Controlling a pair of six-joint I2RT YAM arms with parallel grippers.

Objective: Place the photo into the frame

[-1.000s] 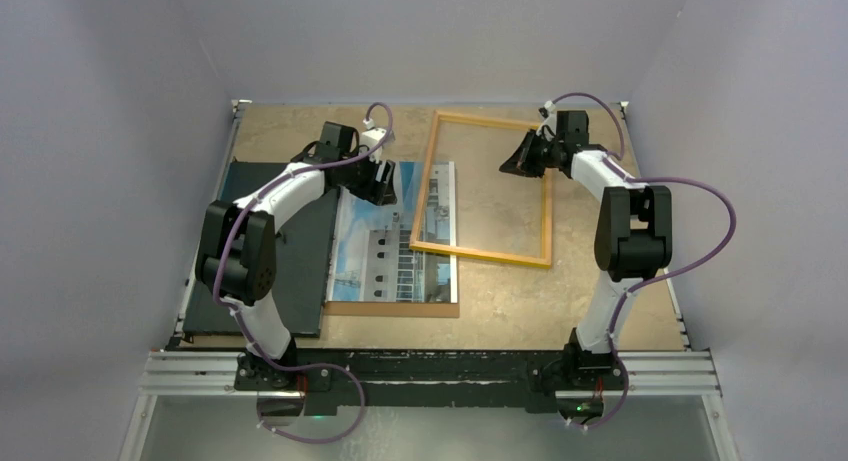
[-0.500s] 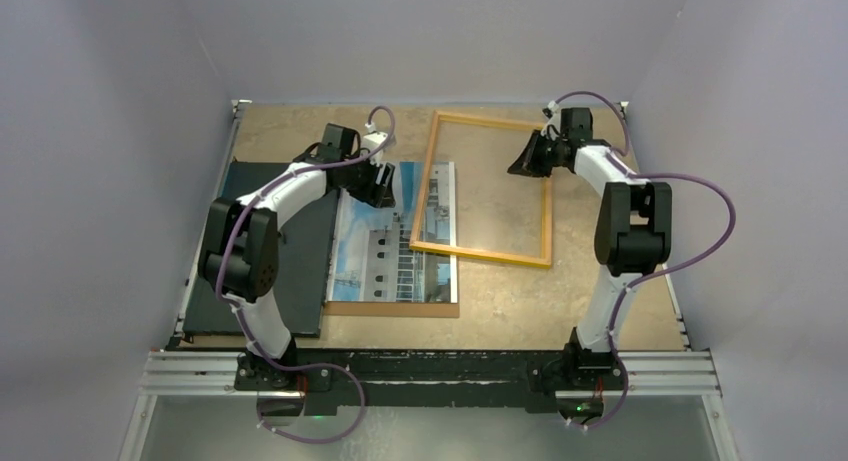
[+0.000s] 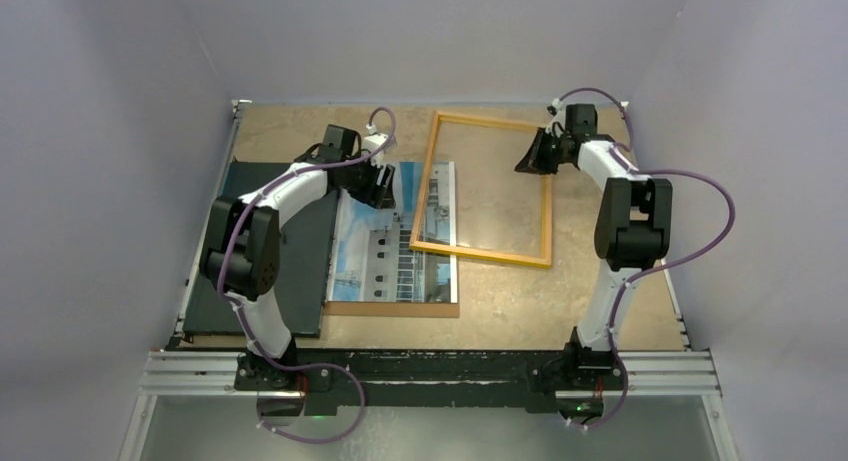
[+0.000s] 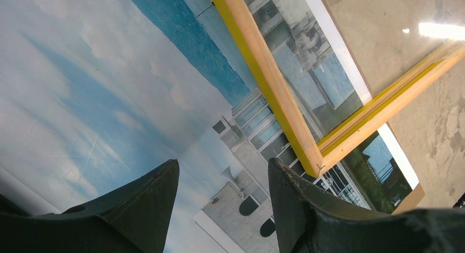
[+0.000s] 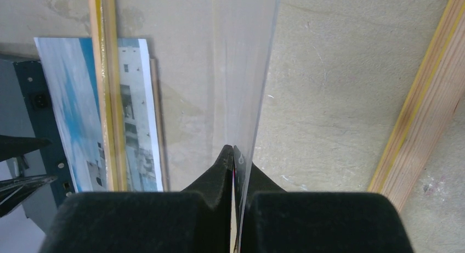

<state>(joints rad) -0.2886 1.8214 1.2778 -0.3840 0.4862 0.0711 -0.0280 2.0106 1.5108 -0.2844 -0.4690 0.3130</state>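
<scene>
The photo lies flat on a brown backing board, left of centre. The yellow-orange frame lies to its right, and its near-left corner overlaps the photo's right part. My left gripper is open and empty, hovering low over the photo's far end. In the left wrist view it is over the printed building, beside the frame corner. My right gripper is at the frame's far right corner. In the right wrist view it is shut on the edge of the clear pane, seen edge-on.
A black flat board lies on the left, partly under the left arm and the backing board. The tan tabletop ends at grey walls behind and at the sides. The frame's rails lie either side of the held pane.
My right gripper has shifted slightly right and away from the bases, still at the frame's far right corner. The left gripper, photo and frame have barely moved.
</scene>
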